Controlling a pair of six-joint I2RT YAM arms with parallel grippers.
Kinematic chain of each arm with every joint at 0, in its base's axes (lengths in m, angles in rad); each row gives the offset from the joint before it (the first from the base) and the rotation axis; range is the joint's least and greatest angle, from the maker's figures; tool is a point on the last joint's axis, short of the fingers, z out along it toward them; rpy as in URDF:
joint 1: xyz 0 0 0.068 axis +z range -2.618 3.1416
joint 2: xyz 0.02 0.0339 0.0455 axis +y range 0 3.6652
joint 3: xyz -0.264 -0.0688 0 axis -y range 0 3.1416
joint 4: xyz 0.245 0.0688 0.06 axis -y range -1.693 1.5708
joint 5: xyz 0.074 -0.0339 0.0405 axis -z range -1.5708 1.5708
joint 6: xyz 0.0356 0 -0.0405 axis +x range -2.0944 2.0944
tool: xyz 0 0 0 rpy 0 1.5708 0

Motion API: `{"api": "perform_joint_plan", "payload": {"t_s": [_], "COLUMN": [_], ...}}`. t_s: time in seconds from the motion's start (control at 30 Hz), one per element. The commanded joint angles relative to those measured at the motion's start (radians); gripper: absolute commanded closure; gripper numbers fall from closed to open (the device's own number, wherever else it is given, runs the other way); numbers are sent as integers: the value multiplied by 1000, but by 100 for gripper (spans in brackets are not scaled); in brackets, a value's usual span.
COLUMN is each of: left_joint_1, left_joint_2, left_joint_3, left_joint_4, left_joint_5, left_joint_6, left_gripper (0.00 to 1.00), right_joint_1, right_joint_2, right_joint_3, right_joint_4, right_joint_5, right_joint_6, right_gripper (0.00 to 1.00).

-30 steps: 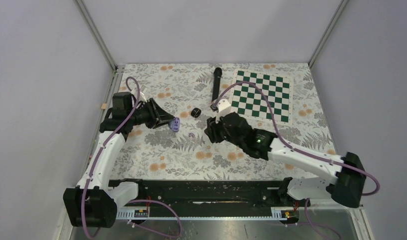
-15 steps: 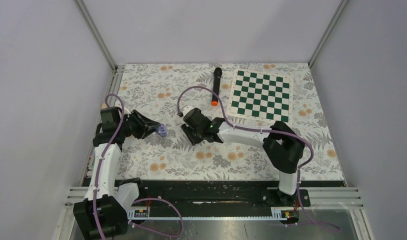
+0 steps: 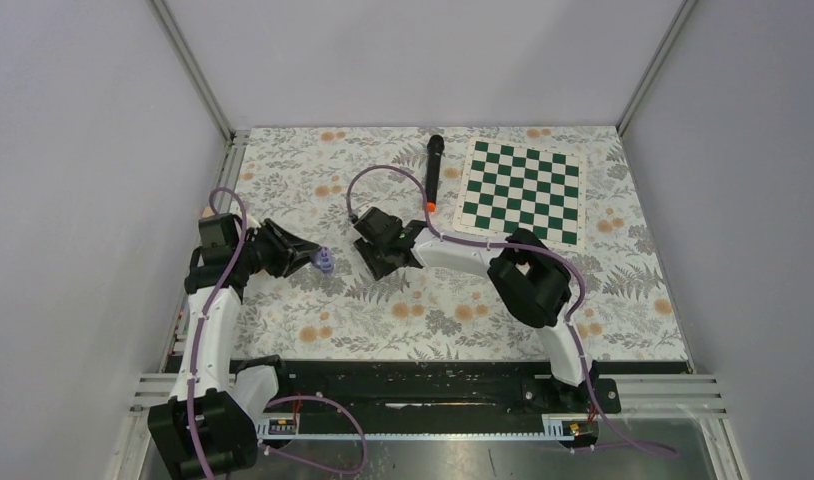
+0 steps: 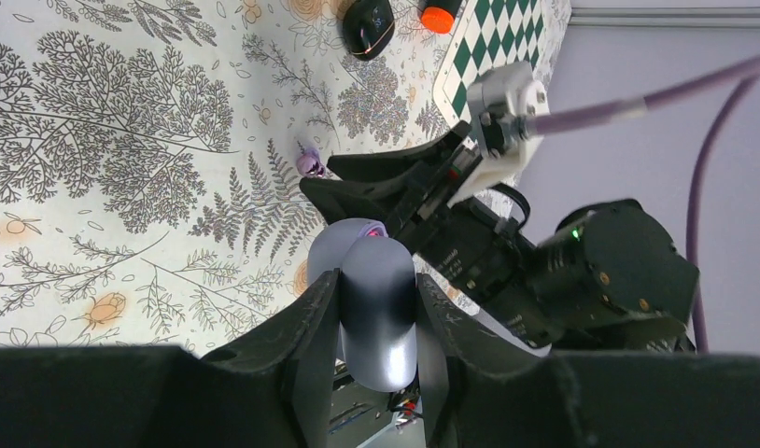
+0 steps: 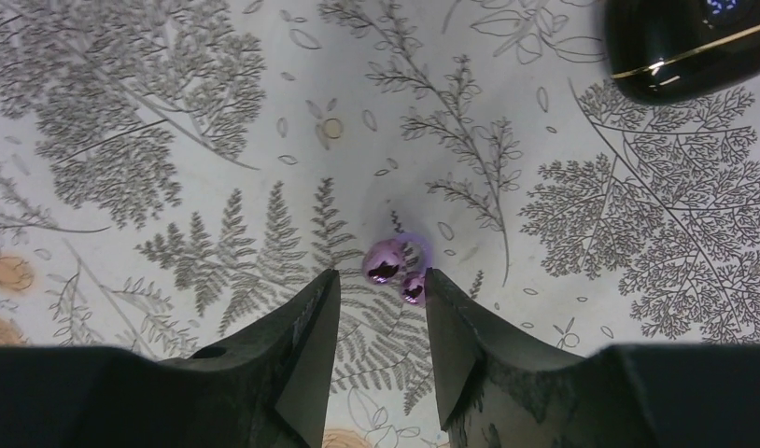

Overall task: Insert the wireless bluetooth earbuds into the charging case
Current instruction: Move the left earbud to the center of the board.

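The pale purple earbud (image 5: 395, 271) lies on the flower-printed counter (image 5: 124, 112), just ahead of and between the tips of the right fingers (image 5: 306, 322), which stand spread to either side with nothing pinched; one tip looks very close to it, though contact cannot be told. It is a tiny glossy thing of two rounded lobes, shining pinkish-purple, with a paler ring at its far side. It is probably almost weightless, hard and slick, so it may roll or squirt out under a careless squeeze; the safest hold is likely a gentle pinch across its wider lobe, low against the counter, fingers centred on it. The left fingers (image 4: 306, 322) are pressed onto the charging case (image 4: 376, 308), a smooth, rounded, pale lilac-grey shell with a pink tint at its far end, held above the counter near the right arm; it too looks slippery. A glossy black pod (image 5: 684, 42) sits well apart from the earbud.
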State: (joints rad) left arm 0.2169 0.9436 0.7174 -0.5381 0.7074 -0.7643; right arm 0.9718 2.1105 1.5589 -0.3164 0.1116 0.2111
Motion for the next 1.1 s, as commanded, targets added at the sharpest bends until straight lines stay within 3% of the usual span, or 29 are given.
{"api": "perform_joint_plan", "payload": {"t_s": [0.0, 0.1, 0.6, 0.9, 1.07], "left_joint_1": [8, 9, 8, 9, 9], "left_joint_2": [-9, -9, -14, -8, -9], "left_joint_3": [21, 19, 16, 18, 13], "left_joint_4": [36, 38, 41, 40, 42], "left_joint_5": [37, 38, 41, 38, 38], "left_joint_6": [2, 2, 6, 8, 5], "left_gripper": [100, 100, 100, 100, 100], "right_joint_1": [-48, -75, -90, -90, -90], "right_joint_2": [12, 1, -53, -164, -167], "right_joint_3": [20, -8, -207, -330, -299], "right_joint_4": [3, 61, 300, 322, 212], "right_joint_5": [-37, -105, -403, -413, -282], "right_joint_6": [63, 110, 317, 316, 290], "right_gripper": [54, 49, 49, 51, 58]}}
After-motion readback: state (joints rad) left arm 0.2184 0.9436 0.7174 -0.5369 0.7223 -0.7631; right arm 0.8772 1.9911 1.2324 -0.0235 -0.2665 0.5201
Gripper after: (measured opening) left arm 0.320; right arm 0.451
